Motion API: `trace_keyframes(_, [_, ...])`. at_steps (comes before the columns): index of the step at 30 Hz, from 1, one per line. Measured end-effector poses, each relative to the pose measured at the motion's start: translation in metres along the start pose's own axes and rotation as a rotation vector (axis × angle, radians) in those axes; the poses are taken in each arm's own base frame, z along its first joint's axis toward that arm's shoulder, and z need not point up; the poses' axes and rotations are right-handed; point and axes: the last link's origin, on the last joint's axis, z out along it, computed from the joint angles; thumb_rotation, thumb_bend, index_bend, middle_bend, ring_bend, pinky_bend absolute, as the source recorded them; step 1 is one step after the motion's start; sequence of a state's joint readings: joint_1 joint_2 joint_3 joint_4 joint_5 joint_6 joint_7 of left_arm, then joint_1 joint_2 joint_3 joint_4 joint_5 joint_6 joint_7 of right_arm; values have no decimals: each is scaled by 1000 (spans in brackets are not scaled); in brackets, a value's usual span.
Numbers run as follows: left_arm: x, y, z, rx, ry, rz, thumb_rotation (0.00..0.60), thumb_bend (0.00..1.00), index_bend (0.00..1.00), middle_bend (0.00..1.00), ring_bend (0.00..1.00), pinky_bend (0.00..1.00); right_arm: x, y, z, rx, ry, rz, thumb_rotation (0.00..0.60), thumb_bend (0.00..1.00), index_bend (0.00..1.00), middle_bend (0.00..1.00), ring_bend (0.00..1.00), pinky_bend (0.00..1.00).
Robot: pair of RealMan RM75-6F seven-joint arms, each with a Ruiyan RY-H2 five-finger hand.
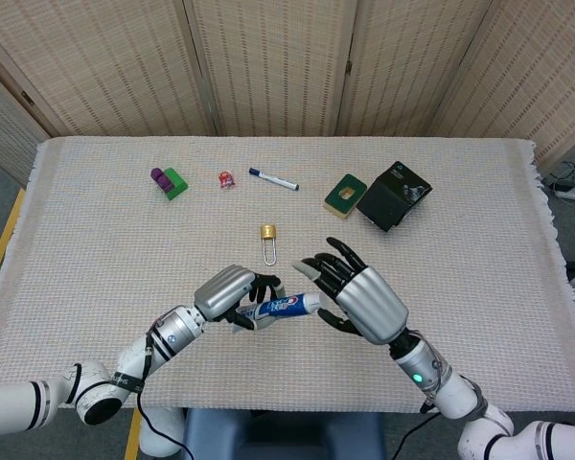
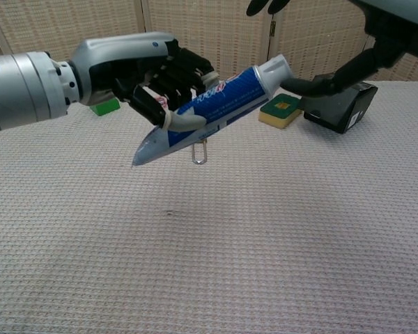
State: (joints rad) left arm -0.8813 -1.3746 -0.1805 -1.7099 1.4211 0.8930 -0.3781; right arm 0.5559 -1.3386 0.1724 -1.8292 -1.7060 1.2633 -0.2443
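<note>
Blue-white plastic toothpaste tube [image 2: 216, 106], red lettering. Silver-black left hand [image 1: 232, 290]. Beige woven tablecloth [image 1: 96, 259]. Brass padlock [image 1: 267, 233]. Green-purple block [image 1: 171, 181].

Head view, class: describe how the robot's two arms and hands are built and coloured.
Both hands, left hand and right hand, have silver-grey shell backs and black fingers. The forearms are silver near the wrists and glossy white further back, with black bands. A black cable runs along the left arm; a small green light glows on the right forearm.
</note>
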Motion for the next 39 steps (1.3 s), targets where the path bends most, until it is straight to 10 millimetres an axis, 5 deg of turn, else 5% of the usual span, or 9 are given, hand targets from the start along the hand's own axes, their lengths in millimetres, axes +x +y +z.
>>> trace_keyframes(39, [-10,-4,-2,-21,-2,214,600,829,860,798,799,561,6,-6,13,21,8,-36,600,351,121,269,230,86])
